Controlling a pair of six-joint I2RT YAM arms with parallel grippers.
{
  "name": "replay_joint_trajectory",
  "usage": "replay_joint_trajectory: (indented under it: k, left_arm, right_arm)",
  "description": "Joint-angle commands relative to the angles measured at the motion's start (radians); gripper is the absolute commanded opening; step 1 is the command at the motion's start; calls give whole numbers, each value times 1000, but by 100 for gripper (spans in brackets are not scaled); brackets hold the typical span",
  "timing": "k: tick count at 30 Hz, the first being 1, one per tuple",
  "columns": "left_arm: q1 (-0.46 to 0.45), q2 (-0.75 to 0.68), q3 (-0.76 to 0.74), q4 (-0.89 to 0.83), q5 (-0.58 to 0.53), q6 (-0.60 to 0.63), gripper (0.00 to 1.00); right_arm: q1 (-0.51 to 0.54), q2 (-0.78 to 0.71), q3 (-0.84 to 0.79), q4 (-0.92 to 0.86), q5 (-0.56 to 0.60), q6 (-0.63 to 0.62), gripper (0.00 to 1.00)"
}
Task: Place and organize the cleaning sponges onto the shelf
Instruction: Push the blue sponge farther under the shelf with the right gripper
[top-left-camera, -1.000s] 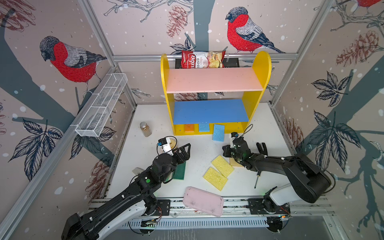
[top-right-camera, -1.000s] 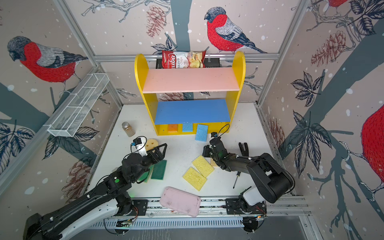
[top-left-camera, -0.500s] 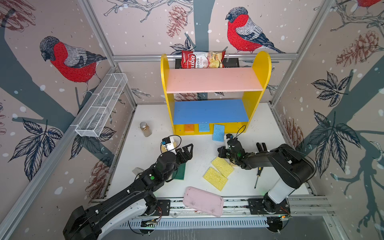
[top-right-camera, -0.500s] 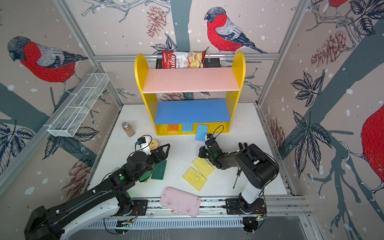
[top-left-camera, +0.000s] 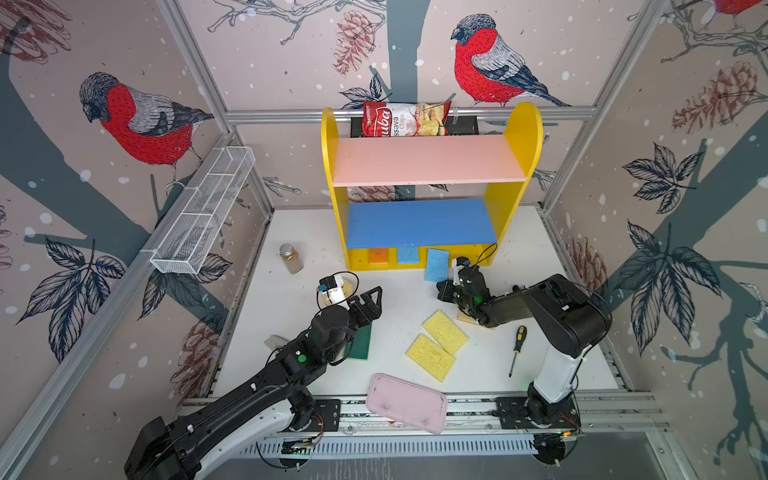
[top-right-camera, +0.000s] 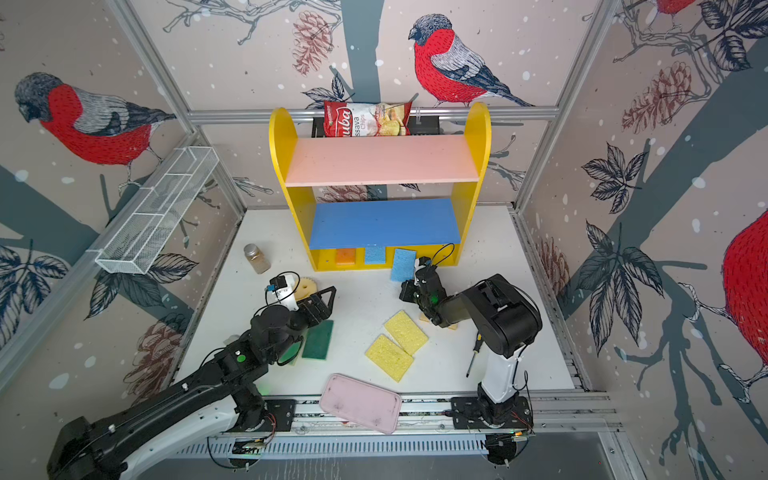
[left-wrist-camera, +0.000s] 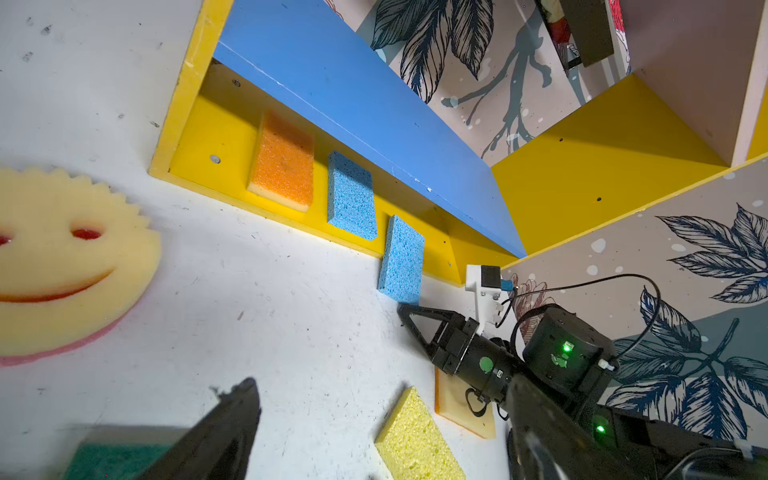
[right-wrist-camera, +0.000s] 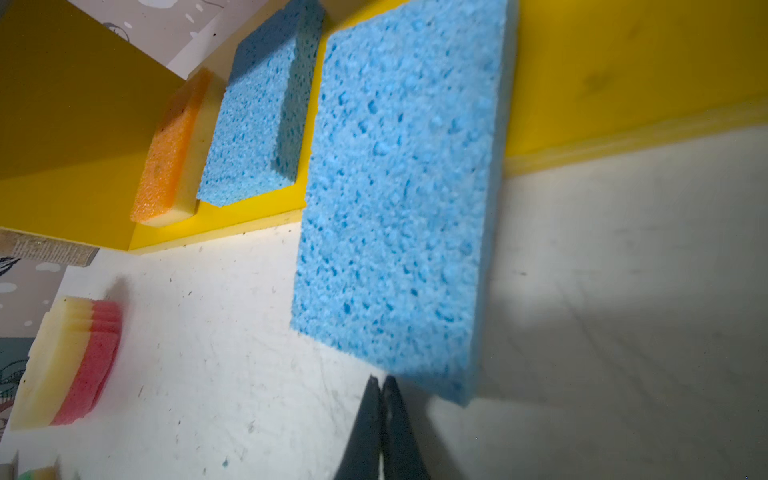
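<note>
Across front lip of shelf (top-left-camera: 523, 137) base: blue sponge (top-left-camera: 437, 264) straddling it, long axis pointing into the shelf, parallel to second blue sponge (top-left-camera: 407, 254) inside. Just beside its near end, right gripper (right-wrist-camera: 381, 381) tips pressed together, empty. Farther out, left gripper (top-left-camera: 366, 298) spread wide near green sponge (top-left-camera: 360, 343).

The small three-tier yellow, pink and blue shelf (top-left-camera: 419, 226) stands at the back of the white bench (top-left-camera: 399, 299). On its base lie a flat orange sponge (top-left-camera: 378, 256) and, right of it, a flat blue sponge (top-left-camera: 407, 254). A second blue sponge (top-left-camera: 436, 264) lies further right, half on the base's front edge and half on the bench, with my right hand (right-wrist-camera: 381, 382) just before it. Nearer me, a flat yellow sponge (top-left-camera: 445, 331) touches a second yellow sponge (top-left-camera: 430, 357). Left of them, a flat green sponge (top-left-camera: 359, 343) lies partly under my left arm. My left hand (top-left-camera: 368, 301) is behind it, beside the round smiley-face sponge (left-wrist-camera: 62, 266).
</note>
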Motion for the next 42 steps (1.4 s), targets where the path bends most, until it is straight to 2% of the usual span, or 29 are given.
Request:
replay_joint_trajectory:
  k: [1,8,14,32,42]
  left_arm:
    - [2,-3,-5,8,-17,-5,92]
    - [2,-35,-30,-10,-30,-25,91]
    - [1,-36,-26,-13,-38,-22,91]
    - [0,-109,-47,-74,-63,-21,91]
    - [2,-101,-55,-60,-49,-19,91]
  right_arm:
    - [-17,7,8,-37,2,-1,0]
    - [-16,-25,-57,18,-34,63,0]
    - [16,-39,-126,82,-8,103,0]
    - [-22,78,52,101,2,72,0]
    - [-3,97,63,131,11,103,0]
